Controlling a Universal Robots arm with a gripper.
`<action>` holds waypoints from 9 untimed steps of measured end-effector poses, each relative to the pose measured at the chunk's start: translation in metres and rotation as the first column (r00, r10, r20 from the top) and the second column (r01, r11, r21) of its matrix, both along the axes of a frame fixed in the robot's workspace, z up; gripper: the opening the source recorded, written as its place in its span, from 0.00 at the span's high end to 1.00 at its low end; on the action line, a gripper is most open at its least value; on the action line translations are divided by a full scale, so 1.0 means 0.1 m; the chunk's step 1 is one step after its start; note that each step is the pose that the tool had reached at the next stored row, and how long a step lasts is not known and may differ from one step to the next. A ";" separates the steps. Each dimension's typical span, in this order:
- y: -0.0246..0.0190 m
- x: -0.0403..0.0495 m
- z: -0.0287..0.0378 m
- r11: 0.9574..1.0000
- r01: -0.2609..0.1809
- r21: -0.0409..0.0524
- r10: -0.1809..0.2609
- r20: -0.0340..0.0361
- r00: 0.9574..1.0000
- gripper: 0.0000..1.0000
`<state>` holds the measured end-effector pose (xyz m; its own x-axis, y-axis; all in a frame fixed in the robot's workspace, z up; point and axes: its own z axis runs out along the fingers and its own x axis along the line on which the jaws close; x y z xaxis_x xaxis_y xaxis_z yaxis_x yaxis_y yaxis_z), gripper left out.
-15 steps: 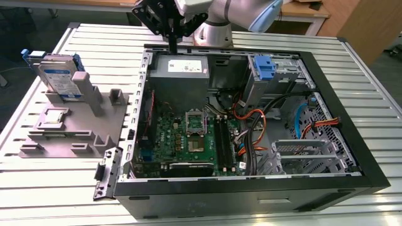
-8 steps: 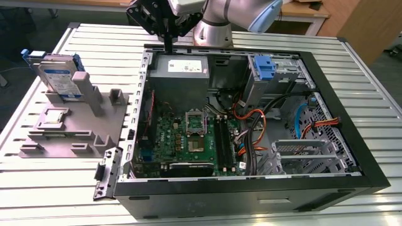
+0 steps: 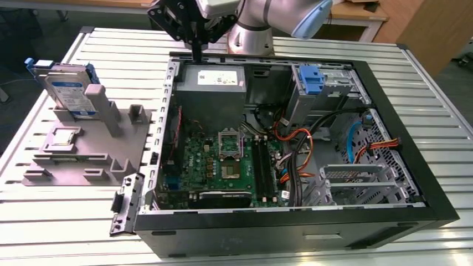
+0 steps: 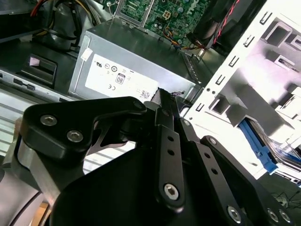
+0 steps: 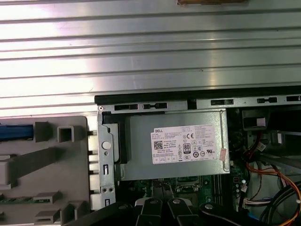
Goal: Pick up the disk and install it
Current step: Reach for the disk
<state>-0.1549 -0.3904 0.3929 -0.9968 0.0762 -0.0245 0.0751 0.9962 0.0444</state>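
The disk (image 3: 68,91), a grey drive with a white-and-blue label in a blue carrier, stands on edge in the grey fixture (image 3: 88,152) at the exterior view's left, outside the computer case. My gripper (image 3: 196,57) hangs at the case's far wall, above the back edge of the grey power supply box (image 3: 210,83), well apart from the disk. Its black fingers (image 4: 163,101) are pressed together with nothing between them. The disk's blue carrier (image 4: 257,137) also shows in the second wrist view.
The open computer case (image 3: 296,224) lies on a slatted metal table (image 3: 111,50), its motherboard (image 3: 221,160) exposed. A blue bracket (image 3: 310,77) stands on the silver drive bay (image 3: 336,83) at the far right. Orange and black cables (image 3: 303,144) run through the middle.
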 end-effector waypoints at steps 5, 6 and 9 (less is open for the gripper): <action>0.000 -0.042 -0.001 1.000 0.000 0.000 0.000 0.000 1.000 0.90; 0.000 -0.055 -0.001 1.000 0.000 0.000 0.000 0.000 1.000 0.90; 0.000 -0.113 -0.003 1.000 0.000 0.000 0.000 0.000 1.000 0.90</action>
